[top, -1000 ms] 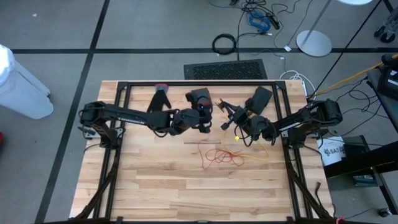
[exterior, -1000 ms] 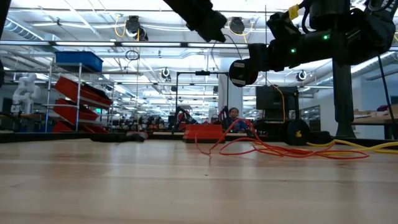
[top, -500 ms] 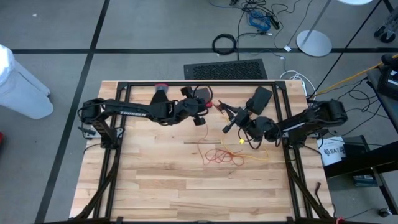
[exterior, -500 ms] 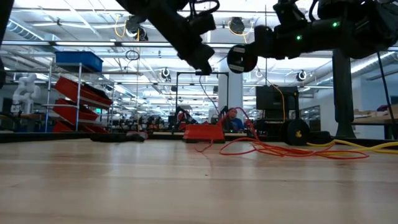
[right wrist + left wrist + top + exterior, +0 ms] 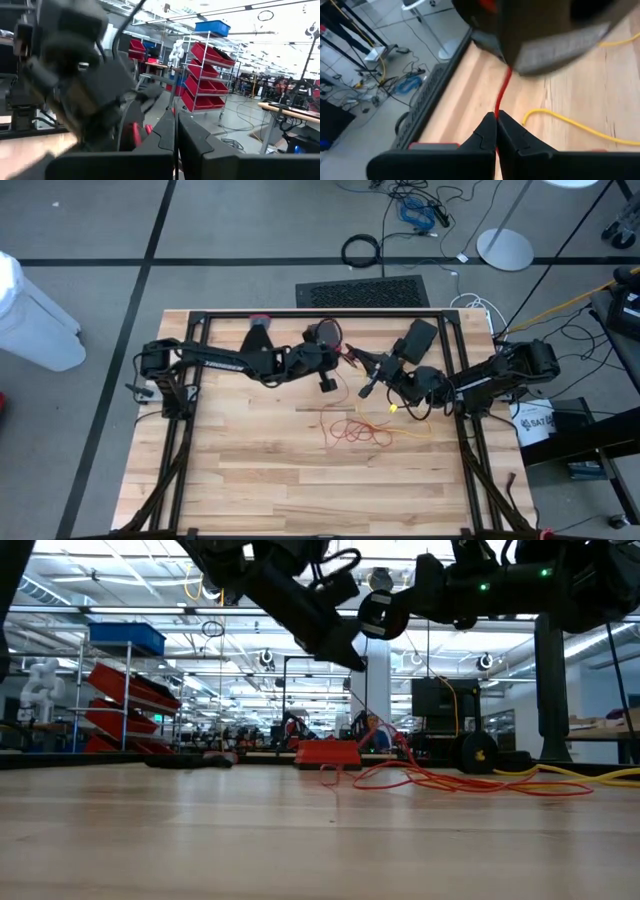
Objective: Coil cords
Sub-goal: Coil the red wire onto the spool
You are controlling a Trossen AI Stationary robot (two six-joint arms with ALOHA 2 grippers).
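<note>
High view: both arms meet above red cord [image 5: 350,427].

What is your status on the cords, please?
Left end effector shut on red cord, raised. Right end effector shut, close by. Yellow cord loose on table.

A pale wooden tabletop [image 5: 250,480], its planks streaked light and honey brown, sits inside a black metal frame [image 5: 320,315]. On it lies a tangle of thin red-orange cord [image 5: 352,430] beside a bright yellow cord [image 5: 415,432]. Both robot arms are dark, near black; the left hand [image 5: 327,383] and the right hand [image 5: 352,355] are black too (the left wrist view shows a red cord [image 5: 501,97] running between its black fingers [image 5: 482,137]). The floor [image 5: 90,230] is grey with dark lines. A white bin [image 5: 30,310] stands at the left. Beyond the tabletop, red shelf bins [image 5: 130,690] sit below a blue crate [image 5: 125,637].
</note>
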